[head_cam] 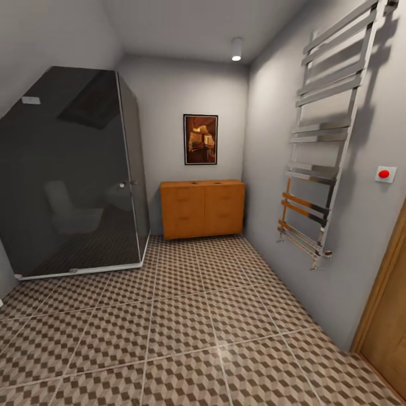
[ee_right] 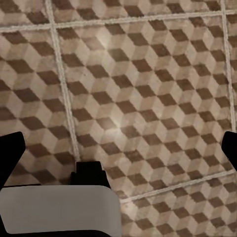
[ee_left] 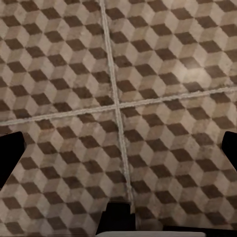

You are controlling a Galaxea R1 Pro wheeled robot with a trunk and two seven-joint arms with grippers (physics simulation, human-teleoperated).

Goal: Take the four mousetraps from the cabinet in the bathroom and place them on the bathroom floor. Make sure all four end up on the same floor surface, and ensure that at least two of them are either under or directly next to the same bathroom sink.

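Orange-brown cabinet (head_cam: 202,207) at far wall, doors shut, beside dark glass shower (head_cam: 73,169). Cube-tile floor (head_cam: 186,332) bare. Left gripper (ee_left: 118,148) & right gripper (ee_right: 118,148) spread wide over tiles in wrist cams.
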